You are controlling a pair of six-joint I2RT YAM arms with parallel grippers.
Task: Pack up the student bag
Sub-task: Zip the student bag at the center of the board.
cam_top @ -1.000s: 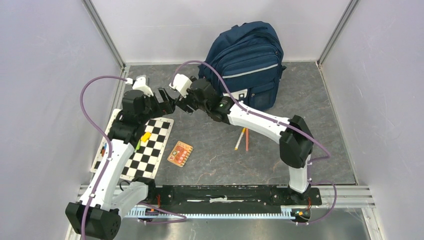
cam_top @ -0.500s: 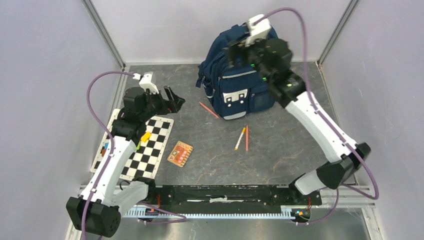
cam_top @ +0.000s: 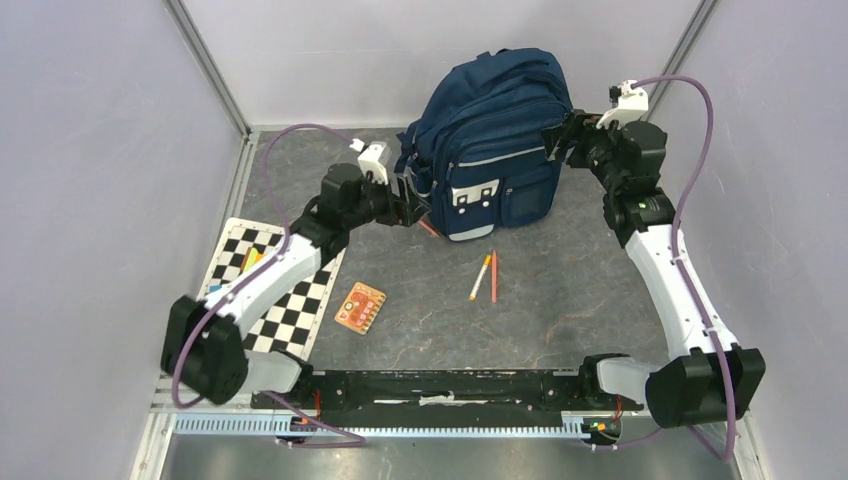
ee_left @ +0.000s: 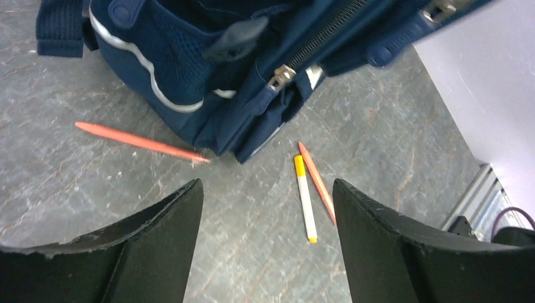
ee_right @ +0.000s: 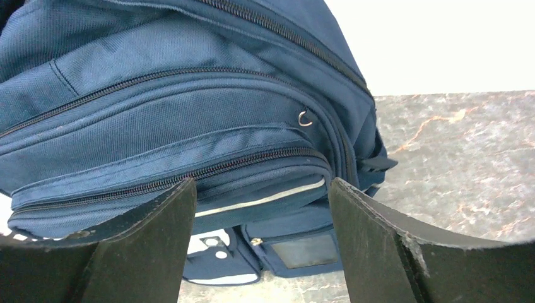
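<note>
Student bag: the student bag stands at the back of the table, close to the rear wall, with its front pockets turned towards the arms.

Left gripper: the left gripper is spread wide and nothing is held in it. It is placed just beside the bag's lower left corner.

Right gripper: the right gripper is also spread wide and empty. It is brought near the bag's right flank; whether the fabric is touched cannot be told.

What has changed: a second ago both grippers were seen together at the left of the bag. Half a second ago the right one was over the bag's top and the bag already faced forward. Now one gripper is set at each side, and the bag still faces forward.

Red pencil: a red pencil is uncovered, its tip at the bag's base.

Loose things: a marker and an orange pencil lie side by side in front of the bag. A card and a chessboard lie further left – nothing is judged to be packed yet.

Meaning for the task: the bag seems to have been approached only. The zips shown by the right wrist camera are closed – an opening is probably needed first.
</note>
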